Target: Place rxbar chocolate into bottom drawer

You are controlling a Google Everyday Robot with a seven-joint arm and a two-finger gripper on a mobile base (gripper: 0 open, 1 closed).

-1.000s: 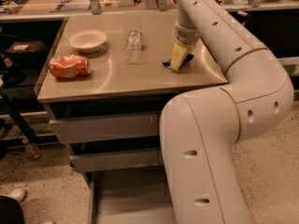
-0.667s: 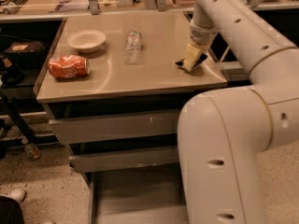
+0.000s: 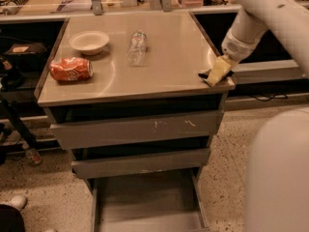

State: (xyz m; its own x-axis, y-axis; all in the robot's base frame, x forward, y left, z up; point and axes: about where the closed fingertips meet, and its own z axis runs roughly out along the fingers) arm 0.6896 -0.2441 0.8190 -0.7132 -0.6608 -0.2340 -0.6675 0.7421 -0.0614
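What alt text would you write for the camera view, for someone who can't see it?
The robot's claw is at the front right corner of a grey cabinet top, against the black rxbar chocolate; the bottom drawer below stands open. A white bowl, a clear bottle and a crushed orange can sit farther left.

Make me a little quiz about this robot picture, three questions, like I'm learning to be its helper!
1. True or false: the lowest grey metal drawer is pulled open.
2. Where is the robot's gripper?
A) at the front right corner of the grey metal tabletop, by the small black-wrapped snack bar
B) inside that drawer
C) at the back left corner
3. Fill in: the white round thing behind the crushed orange can is a ____.

Key: 1 true; 2 A; 3 bowl.
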